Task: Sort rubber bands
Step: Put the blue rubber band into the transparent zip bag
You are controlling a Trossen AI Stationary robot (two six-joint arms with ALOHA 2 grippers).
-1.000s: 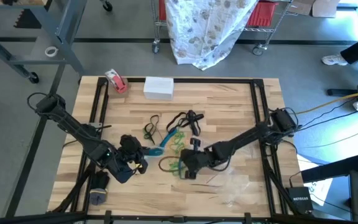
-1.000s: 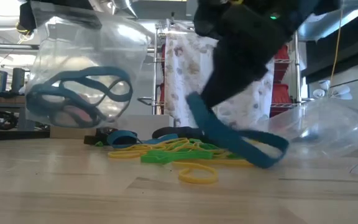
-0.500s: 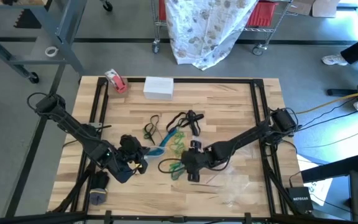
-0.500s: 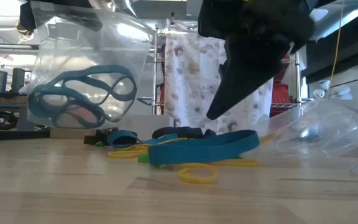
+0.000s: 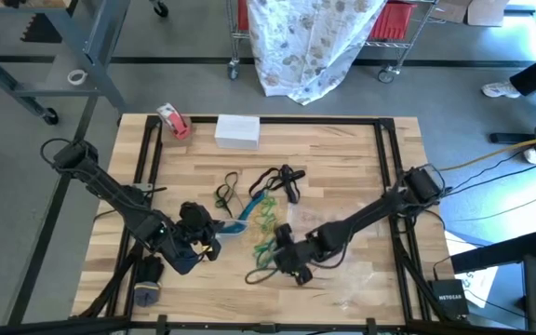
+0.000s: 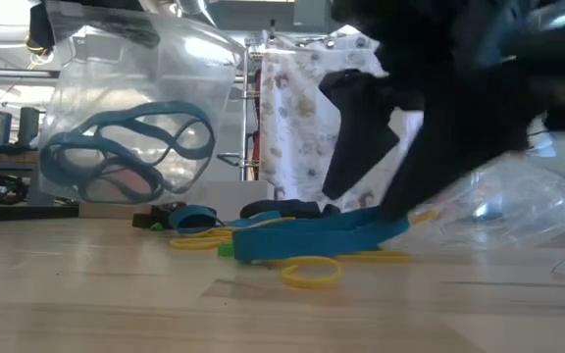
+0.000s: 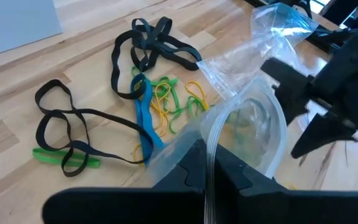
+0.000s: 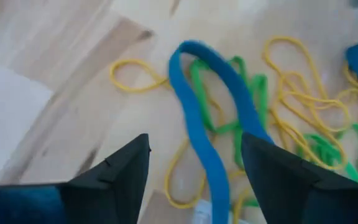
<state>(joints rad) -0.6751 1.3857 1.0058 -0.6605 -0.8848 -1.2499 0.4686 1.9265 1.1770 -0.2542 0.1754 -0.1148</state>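
Lying loose, one blue rubber band [image 8: 211, 143], right gripper [image 8: 194, 165] fingers spread, left gripper [image 7: 207, 180] pinching one clear bag [image 7: 253, 118].

Rubber bands [image 5: 263, 219] heaped mid-table (black, blue, green, yellow), lying slack.

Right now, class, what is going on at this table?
A two-armed robot is sorting rubber bands on a wooden table. The left end effector is shut on a clear plastic bag with blue bands inside. The right end effector is open above a blue band lying on the loose pile.
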